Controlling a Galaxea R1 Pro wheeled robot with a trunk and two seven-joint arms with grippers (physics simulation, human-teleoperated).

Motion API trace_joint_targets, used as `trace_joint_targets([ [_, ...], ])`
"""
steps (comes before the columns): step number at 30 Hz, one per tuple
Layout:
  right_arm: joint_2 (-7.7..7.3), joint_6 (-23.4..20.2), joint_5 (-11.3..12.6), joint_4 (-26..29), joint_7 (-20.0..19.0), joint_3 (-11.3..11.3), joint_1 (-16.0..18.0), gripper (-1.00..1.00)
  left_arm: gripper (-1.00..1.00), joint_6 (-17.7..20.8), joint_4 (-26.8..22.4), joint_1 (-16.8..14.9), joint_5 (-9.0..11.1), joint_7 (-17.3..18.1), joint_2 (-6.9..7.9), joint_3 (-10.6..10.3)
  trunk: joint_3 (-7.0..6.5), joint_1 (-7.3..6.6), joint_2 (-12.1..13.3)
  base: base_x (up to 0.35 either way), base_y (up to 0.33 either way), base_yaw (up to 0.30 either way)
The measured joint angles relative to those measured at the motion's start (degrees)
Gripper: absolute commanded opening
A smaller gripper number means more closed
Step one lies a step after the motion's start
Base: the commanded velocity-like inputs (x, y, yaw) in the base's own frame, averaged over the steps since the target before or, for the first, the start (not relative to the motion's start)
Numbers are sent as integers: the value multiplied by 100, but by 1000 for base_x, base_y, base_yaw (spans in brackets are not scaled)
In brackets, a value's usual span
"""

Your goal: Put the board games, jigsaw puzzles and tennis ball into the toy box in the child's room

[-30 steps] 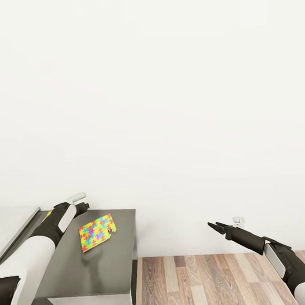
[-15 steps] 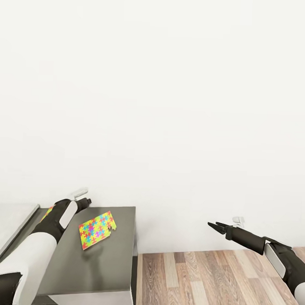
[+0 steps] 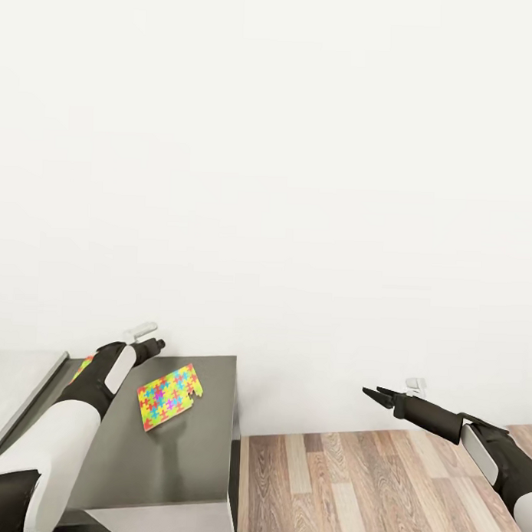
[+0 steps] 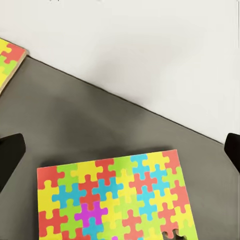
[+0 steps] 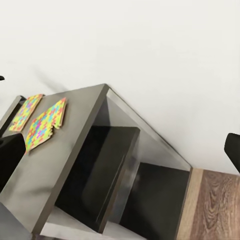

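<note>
A jigsaw puzzle [image 3: 168, 395] [image 4: 115, 197] [image 5: 46, 123] lies flat on the dark grey cabinet end of the table [image 3: 186, 463]. A second jigsaw puzzle [image 3: 81, 368] [image 4: 10, 56] [image 5: 26, 112] lies further left, mostly hidden behind my left forearm in the head view. My left gripper [image 3: 154, 344] [image 4: 120, 152] hovers open above the far edge of the first puzzle, holding nothing. Off to the right, my right gripper [image 3: 375, 395] [image 5: 120, 150] is open and empty over the wood floor, pointing toward the cabinet.
A white wall stands directly behind the table. The pale grey desk top [image 3: 12, 387] joins the cabinet on the left. The cabinet's side [image 5: 125, 185] shows open dark shelves. Wood-plank floor [image 3: 365, 492] stretches to the right.
My left gripper has lifted a little and moved toward the wall above the puzzle. The view has shifted slightly. The right arm and both puzzles stay put.
</note>
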State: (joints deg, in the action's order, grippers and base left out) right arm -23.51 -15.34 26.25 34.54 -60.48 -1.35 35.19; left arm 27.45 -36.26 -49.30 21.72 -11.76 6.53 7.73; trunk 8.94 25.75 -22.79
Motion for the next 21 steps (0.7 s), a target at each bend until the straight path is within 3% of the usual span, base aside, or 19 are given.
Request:
trace_joint_targets([
  [21, -1, 2, 3, 0, -7, 35, -3, 100, 100, 27, -3, -244, -6, 19, -2, -25, 193, 0, 0, 0, 0, 0],
])
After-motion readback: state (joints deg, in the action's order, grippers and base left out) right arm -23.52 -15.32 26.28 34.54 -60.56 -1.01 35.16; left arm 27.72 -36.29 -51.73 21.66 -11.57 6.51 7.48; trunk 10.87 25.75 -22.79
